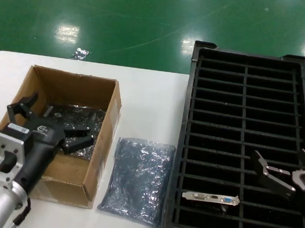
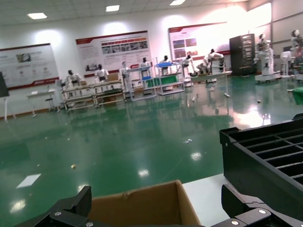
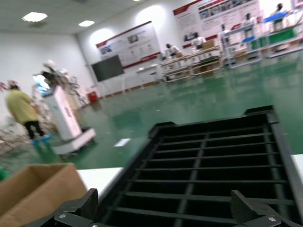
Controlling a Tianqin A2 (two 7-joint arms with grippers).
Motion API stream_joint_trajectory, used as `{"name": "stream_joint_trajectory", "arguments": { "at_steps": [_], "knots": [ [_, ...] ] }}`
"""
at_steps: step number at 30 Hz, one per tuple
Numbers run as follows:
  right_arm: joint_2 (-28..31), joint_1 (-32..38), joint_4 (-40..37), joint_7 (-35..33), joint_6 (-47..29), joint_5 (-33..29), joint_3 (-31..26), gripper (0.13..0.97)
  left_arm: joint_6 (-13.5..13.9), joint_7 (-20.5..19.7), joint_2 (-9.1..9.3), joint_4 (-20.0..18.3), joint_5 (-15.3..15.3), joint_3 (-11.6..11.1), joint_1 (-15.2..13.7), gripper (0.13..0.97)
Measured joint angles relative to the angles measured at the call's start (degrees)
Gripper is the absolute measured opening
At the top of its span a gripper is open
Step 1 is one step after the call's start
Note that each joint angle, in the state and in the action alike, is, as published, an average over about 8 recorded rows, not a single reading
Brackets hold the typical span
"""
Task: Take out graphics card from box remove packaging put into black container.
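The graphics card (image 1: 211, 197) stands in a near slot of the black container (image 1: 194, 122), its silver bracket with a blue port facing up. The empty packaging (image 1: 137, 179) lies flat on the table between the box (image 1: 98, 162) and the container. My left gripper (image 1: 54, 119) is open and empty, over the box and its dark bagged cards (image 1: 86, 116). My right gripper (image 1: 285, 164) is open and empty, over the container's near right slots. The left wrist view shows the box's wall (image 2: 142, 205) between the open fingers (image 2: 80, 201). The right wrist view shows the container's slats (image 3: 213, 156).
A small shiny scrap (image 1: 81, 53) lies on the floor beyond the table's far edge. The white table (image 1: 148, 103) shows between box and container. Green floor lies beyond the table. The container's end wall (image 2: 265, 161) shows in the left wrist view, and the box corner (image 3: 38, 184) in the right wrist view.
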Motion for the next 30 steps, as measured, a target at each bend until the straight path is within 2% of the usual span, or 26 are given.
{"name": "stream_joint_trajectory", "arguments": {
  "at_steps": [19,30],
  "knots": [
    [-7.16,-5.28,6.73,-8.21,21.76,-12.85,-1.61,0.966,-9.75,7.58,0.91,2.86,-13.05,3.51,4.84,0.966],
    [-7.76,-5.72,7.3,-8.9,23.59,-13.94,-1.75,0.966,-10.57,8.22,0.99,3.11,-14.15,3.81,5.24,0.966]
  ]
}}
